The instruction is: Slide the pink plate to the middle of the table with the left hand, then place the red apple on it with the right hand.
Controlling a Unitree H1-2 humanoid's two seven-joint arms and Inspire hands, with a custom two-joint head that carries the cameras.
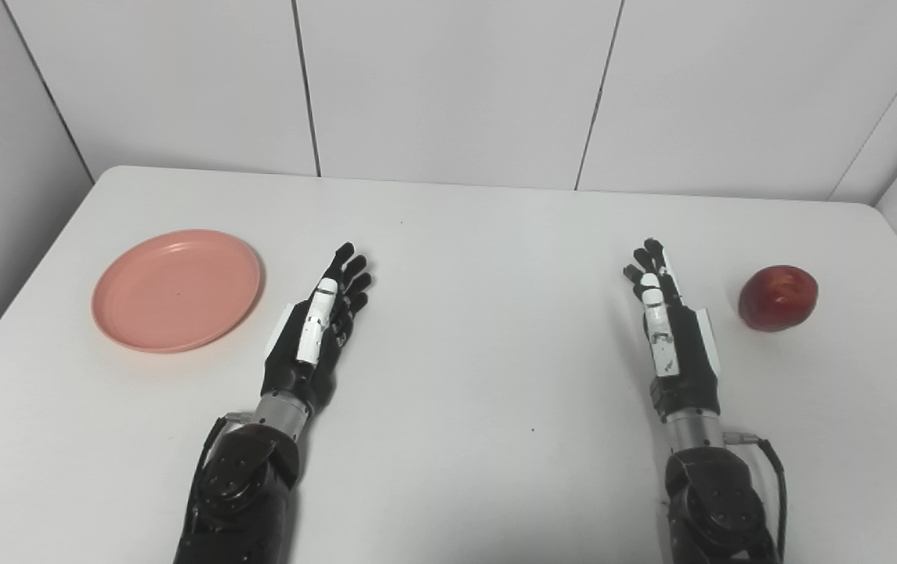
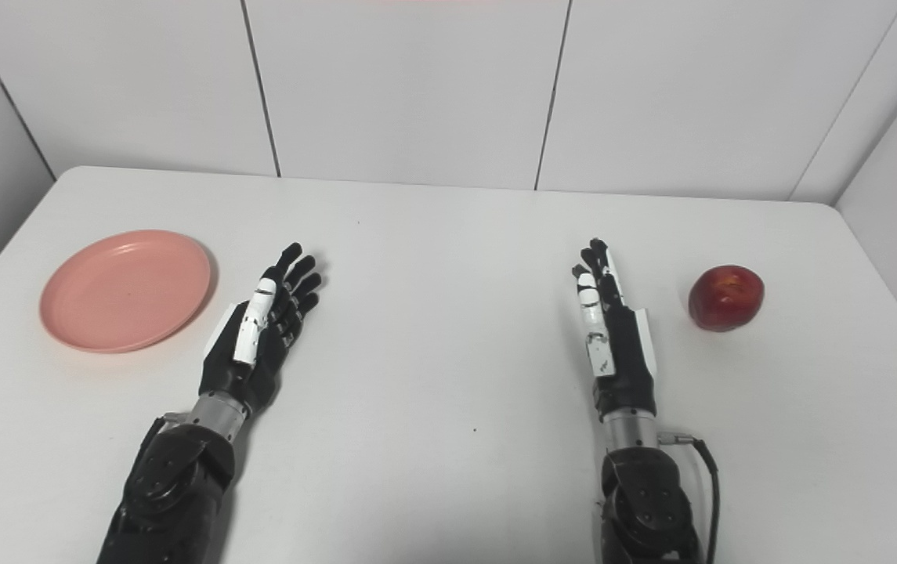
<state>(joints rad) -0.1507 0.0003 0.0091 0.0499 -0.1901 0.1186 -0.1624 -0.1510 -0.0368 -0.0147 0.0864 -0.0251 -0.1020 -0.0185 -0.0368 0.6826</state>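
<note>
A pink plate [image 1: 177,289] lies flat at the left side of the white table [image 1: 479,258], with nothing on it. My left hand [image 1: 321,325] rests just right of the plate, open, fingers stretched forward and apart from the rim. A red apple [image 1: 778,298] stands at the table's right side. My right hand [image 1: 669,325] is open a short way left of the apple, edge-on with fingers pointing forward, not touching it.
White panelled walls close in behind the table and at both sides. The table's rounded far corners show at the upper left and upper right. A cable loops beside the right wrist [image 1: 769,458].
</note>
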